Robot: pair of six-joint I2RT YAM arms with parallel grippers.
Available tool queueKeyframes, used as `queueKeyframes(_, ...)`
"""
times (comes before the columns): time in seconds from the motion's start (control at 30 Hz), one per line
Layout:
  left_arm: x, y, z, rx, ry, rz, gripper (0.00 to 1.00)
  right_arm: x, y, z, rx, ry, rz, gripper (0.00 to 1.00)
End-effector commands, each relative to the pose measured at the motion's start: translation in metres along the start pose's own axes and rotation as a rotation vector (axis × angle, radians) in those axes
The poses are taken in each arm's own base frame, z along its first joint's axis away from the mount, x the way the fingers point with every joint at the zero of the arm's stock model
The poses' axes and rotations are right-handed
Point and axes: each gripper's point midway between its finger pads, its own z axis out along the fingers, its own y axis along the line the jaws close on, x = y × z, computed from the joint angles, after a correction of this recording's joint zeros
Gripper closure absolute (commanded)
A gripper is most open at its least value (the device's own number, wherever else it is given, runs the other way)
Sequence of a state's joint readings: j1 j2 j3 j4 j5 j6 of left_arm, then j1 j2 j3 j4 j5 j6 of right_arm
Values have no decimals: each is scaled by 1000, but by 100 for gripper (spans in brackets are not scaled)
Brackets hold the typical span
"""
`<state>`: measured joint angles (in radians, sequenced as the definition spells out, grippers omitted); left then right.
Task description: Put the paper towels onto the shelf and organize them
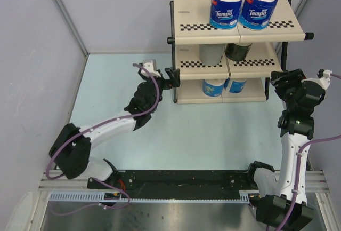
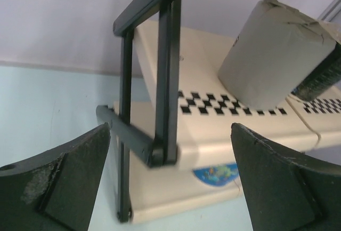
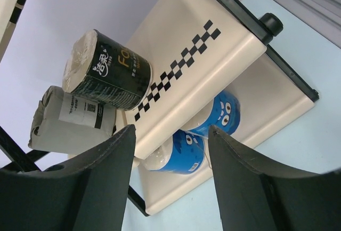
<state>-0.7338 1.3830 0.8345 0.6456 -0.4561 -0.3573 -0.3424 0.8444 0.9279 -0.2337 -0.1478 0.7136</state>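
In the upper middle of the top view, the shelf [image 1: 186, 15] holds all six paper towels [image 1: 227, 7], two per tier. Judged step: retreat. Each arm should draw straight back, clear of the shelf. Left gripper [image 1: 171, 78] and right gripper [image 3: 171, 134] stand jaws apart, empty; rolls lie beyond both, none between.

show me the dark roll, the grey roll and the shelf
dark roll [image 3: 114, 76]: right wrist view, on its printed wrapper
grey roll [image 2: 272, 55]: left wrist view, on its wrapped side
shelf [image 1: 194, 7]: top external view, bare left of top tier
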Motion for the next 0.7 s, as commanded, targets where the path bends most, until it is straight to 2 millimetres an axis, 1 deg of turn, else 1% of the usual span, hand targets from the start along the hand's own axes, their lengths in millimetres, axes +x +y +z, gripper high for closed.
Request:
queueKeyframes(0.0, -18, -19, 35, -2, -77, 50, 0, -15, 18, -6, -45, -30, -13, 39)
queueKeyframes(0.03, -7, -19, 43, -9, -69, 61, 0, -15, 17, -6, -45, -28, -12, 38)
queueKeyframes(0.07, -6, -18, 48, -22, -74, 77, 0, -16, 18, -6, -46, -31, -11, 39)
queueKeyframes(0.1, -14, -22, 55, -24, -94, 74, 0, -16, 19, -7, -50, -31, -13, 38)
queueKeyframes(0.2, -11, -20, 71, -63, -107, 97, 0, -15, 20, -6, -56, -26, -12, 38)
queueKeyframes(0.23, -11, -19, 73, -75, -111, 108, 0, -14, 20, -5, -57, -23, -9, 38)
queueKeyframes(0.27, -5, -16, 77, -87, -103, 123, 0, -15, 21, -5, -62, -23, -8, 38)
queueKeyframes(0.3, -9, -15, 79, -106, -115, 125, 0, -15, 22, -5, -65, -24, -5, 38)
queueKeyframes(0.4, -8, -6, 82, -151, -120, 155, 0, -15, 23, -4, -70, -20, -3, 38)
queueKeyframes(0.47, -6, 2, 84, -181, -115, 166, 3, -14, 22, -3, -69, -17, -2, 38)
queueKeyframes(0.5, -8, 3, 86, -192, -116, 164, 8, -13, 22, -3, -67, -15, -3, 38)
queueKeyframes(0.53, -5, 10, 85, -221, -106, 172, 10, -13, 21, -3, -67, -13, -2, 38)
queueKeyframes(0.6, -7, 16, 86, -238, -103, 170, 16, -14, 22, -3, -67, -17, -5, 38)
queueKeyframes(0.63, -8, 22, 86, -258, -102, 166, 25, -12, 20, -2, -63, -11, -4, 38)
queueKeyframes(0.67, -10, 24, 84, -266, -104, 163, 31, -13, 20, -2, -60, -14, -5, 38)
